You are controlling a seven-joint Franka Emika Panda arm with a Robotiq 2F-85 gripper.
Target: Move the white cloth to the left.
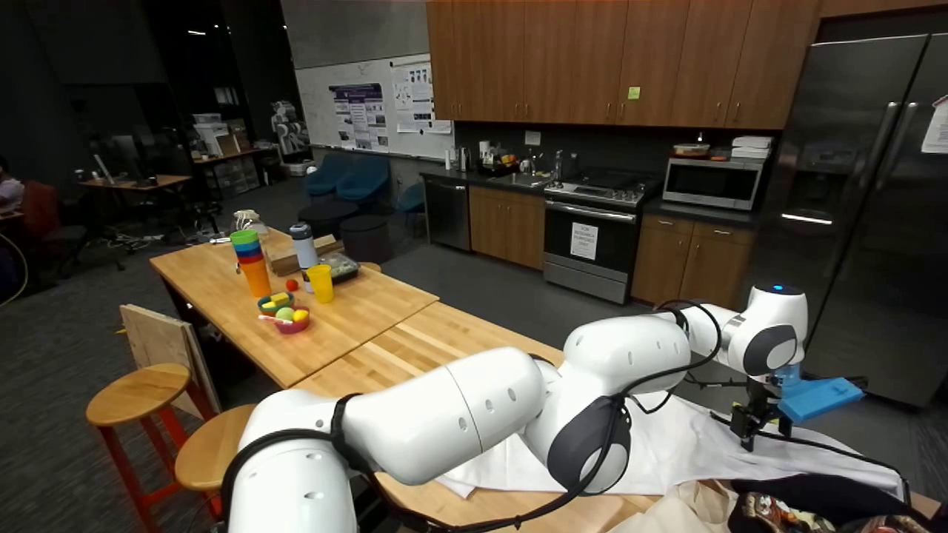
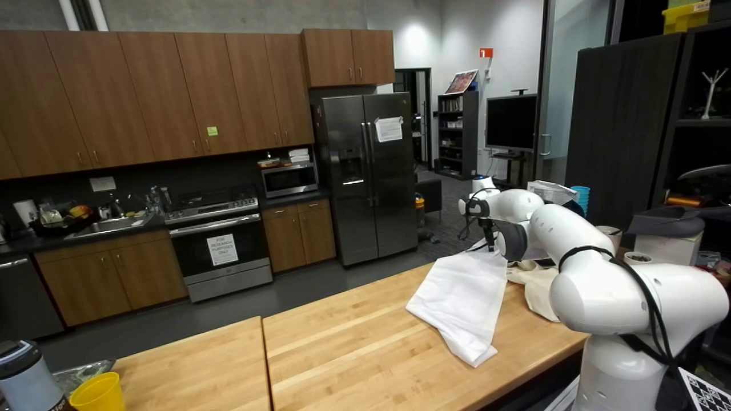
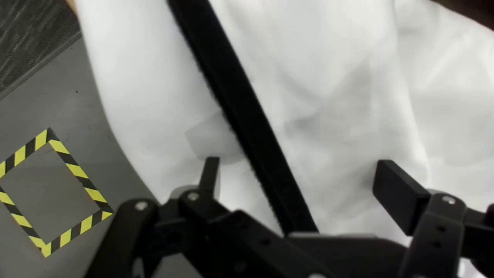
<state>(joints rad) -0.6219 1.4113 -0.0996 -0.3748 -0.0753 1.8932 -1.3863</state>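
White cloth point(image 2: 460, 305) on wood, gripper point(image 3: 298, 172) over it

White, thin, wrinkled. The cloth lies on the wooden table point(image 2: 342, 348), well apart from the seam point(image 2: 266, 365) that splits the tabletop; coloured cups point(image 1: 255, 272) stand across that seam. In an exterior view it runs long, narrowing under my gripper, a floppy corner near the table's edge. My arm point(image 1: 474, 414) reaches over it and, in an exterior view, hides part of it.

Fingers point(image 3: 397, 197): spread wide apart, pointing down at the cloth. Whether the tips touch it, I cannot tell.

Black strip point(image 3: 249, 123): slants across the white in the wrist view and runs down into the gap between my fingers. Whether it sits between them or below, I cannot tell.

Left of the cloth, wrist view: grey floor point(image 3: 58, 104) marked with a four-sided outline of yellow-and-black tape point(image 3: 78, 171). Dark carpet point(image 3: 31, 34) in the upper corner.

Beside the cloth: cream fabric point(image 2: 539, 291), slumped on the table, with dark fabric point(image 1: 822, 488) next to it. A blue block point(image 1: 818, 400) shows at my wrist point(image 1: 774, 333).

Across the seam: the cups in one tall stack, a single yellow cup point(image 1: 321, 283) near a flask point(image 1: 304, 248), two small bowls point(image 1: 292, 327), a red ball point(image 1: 292, 284).

Further off: an oven point(image 2: 191, 254) with a paper point(image 2: 221, 250) on its door, and a dark refrigerator point(image 2: 368, 182).
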